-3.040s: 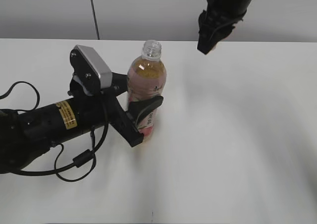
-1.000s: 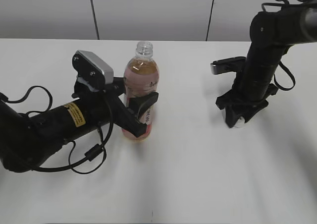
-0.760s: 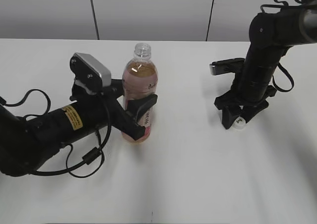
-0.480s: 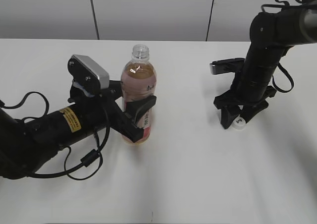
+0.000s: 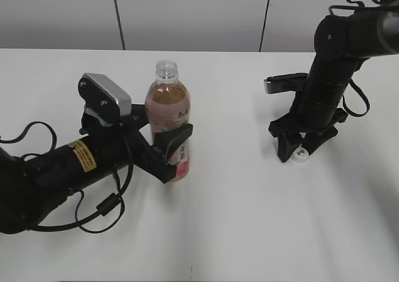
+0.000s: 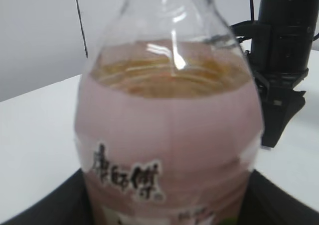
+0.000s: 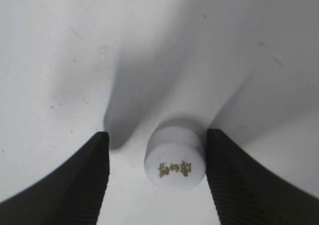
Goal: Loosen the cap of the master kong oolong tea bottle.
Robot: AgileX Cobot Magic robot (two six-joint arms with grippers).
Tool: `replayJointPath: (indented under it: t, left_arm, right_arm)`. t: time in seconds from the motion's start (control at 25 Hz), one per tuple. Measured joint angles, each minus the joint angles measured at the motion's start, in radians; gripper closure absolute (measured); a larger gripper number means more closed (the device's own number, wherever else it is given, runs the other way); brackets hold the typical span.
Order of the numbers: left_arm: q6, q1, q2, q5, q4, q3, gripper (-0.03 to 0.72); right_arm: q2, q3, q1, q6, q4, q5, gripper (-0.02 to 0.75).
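The oolong tea bottle [image 5: 167, 120] stands upright on the white table with its neck open and no cap on it. My left gripper [image 5: 167, 150] is shut on its labelled body; the pink label fills the left wrist view [image 6: 169, 150]. The small white cap [image 5: 303, 155] lies on the table at the right. In the right wrist view the cap [image 7: 175, 160] sits between the jaws, close to the right finger, with a gap to the left one. My right gripper [image 7: 157, 172] is open around it, pointing straight down [image 5: 298, 151].
The white table [image 5: 237, 219] runs back to a grey wall with dark vertical seams. A black cable [image 5: 93, 213] loops from the left arm onto the table at the front left.
My left gripper has slid the bottle a little to the left. My right gripper lowered the cap onto the table and opened off it; it has held still for the last half second.
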Motion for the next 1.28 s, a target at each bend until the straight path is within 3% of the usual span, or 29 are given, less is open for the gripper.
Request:
replayJointPath:
  t: [0.4,0.84,1.08,1.28]
  left_arm:
    - [0.000,0.000,0.000,-0.005,-0.013,0.020,0.143]
    - [0.001,0.000,-0.008,-0.005,-0.059,0.102,0.131]
    - [0.001,0.000,-0.012,-0.005,-0.071,0.135,0.131]
    - [0.001,0.000,-0.099,-0.003,-0.112,0.197,0.131]
  right_arm:
    - [0.000,0.000,0.000,0.000,0.008,-0.001,0.276]
    - [-0.026,-0.011,0.000,-0.012,0.019,0.032,0.276]
    - [-0.053,-0.014,0.000,-0.013,0.019,0.058,0.175]
    - [-0.081,-0.014,0.000,0.000,0.019,0.089,0.169]
